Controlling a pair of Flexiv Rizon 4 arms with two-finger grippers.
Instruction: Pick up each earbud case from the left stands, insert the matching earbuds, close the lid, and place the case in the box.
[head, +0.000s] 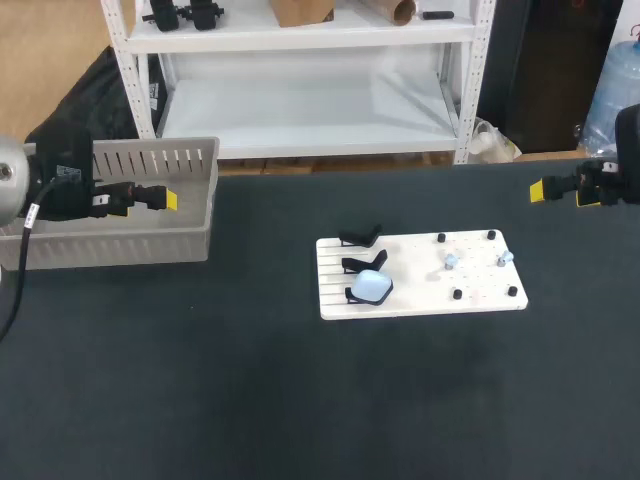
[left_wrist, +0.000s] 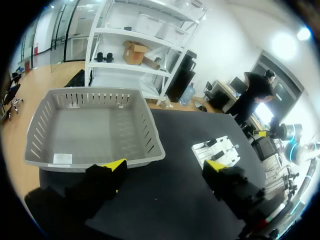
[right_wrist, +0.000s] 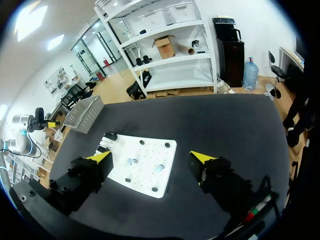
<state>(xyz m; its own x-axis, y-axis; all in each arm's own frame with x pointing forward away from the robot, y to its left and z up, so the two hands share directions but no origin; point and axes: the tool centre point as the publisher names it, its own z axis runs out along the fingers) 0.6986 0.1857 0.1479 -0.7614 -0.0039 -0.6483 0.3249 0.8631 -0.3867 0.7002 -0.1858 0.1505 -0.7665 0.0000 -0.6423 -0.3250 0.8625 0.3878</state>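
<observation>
Presently left gripper (left_wrist: 164, 166) and right gripper (right_wrist: 151, 157) gape empty, well apart from the earbud case (head: 372, 287).

Three views: one overhead, two wrist-mounted.
Head view looks down on the counter (head: 300, 400) from behind. Left wrist faces the gray bin (left_wrist: 95, 130) close up, right wrist the white board (right_wrist: 145, 150) from farther off. All three share that board.

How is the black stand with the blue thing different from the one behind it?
The loaded stand carries a light blue earbud case; the middle stand carries nothing. The loaded stand is mostly hidden under the case; the middle stand shows its whole bent shape. Both are black and stand on the slotted left end of the white board.
</observation>
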